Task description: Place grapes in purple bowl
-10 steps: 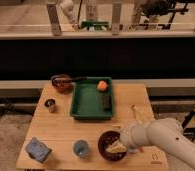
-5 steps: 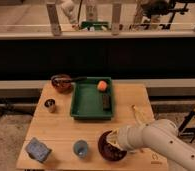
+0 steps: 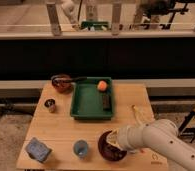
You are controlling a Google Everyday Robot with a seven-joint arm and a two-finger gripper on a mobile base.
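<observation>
The purple bowl (image 3: 105,153) sits near the front edge of the wooden table (image 3: 56,127), right of centre. My gripper (image 3: 113,142) reaches in from the right on a white arm and hangs over the bowl, covering much of its inside. The grapes do not show; they are hidden by the gripper or out of view.
A green tray (image 3: 88,102) in the middle holds an orange fruit (image 3: 102,85) and a dark block (image 3: 106,102). A reddish-brown bowl with a dark handle (image 3: 61,83) stands at the back left. A small dark cup (image 3: 50,105), a blue-grey cup (image 3: 81,148) and a blue-grey object (image 3: 38,149) lie to the left.
The arm has barely moved, keeping the gripper over the purple bowl. Nothing else on the table has moved.
</observation>
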